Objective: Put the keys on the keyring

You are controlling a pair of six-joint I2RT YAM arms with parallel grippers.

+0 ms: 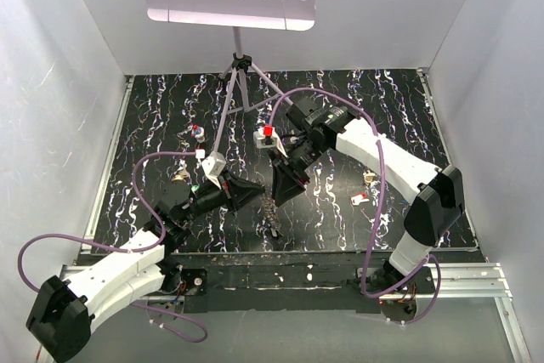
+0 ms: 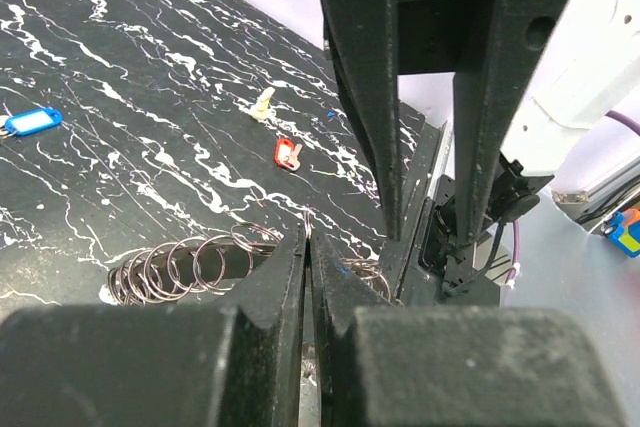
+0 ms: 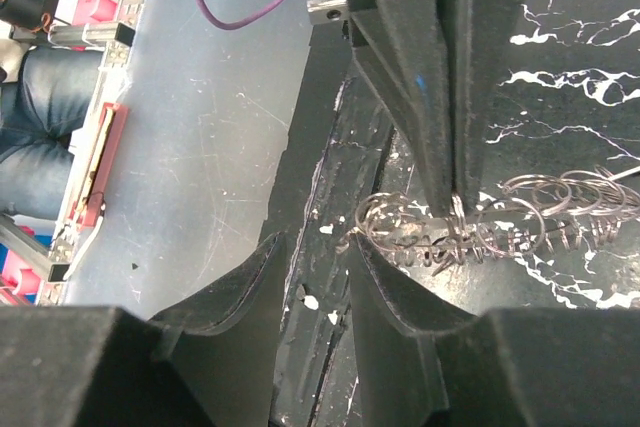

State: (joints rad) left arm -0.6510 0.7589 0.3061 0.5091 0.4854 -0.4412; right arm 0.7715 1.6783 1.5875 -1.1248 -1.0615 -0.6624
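Above the counter, the keyring (image 1: 272, 217) hangs in the air with its fringe of small rings strung out in a row. The left gripper (image 3: 455, 199) is clenched on the ring's thin wire, fingertips pressed together. The right gripper (image 3: 315, 247) hangs released, jaws apart, just beside the ring's end loops. A red key (image 2: 287, 153) and a cream key (image 2: 262, 104) lie loose toward the right edge, well apart from both grippers.

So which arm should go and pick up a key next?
The right arm, probably. The right gripper is open and empty, and the red key and cream key lie on its side. The left gripper is shut on the keyring.
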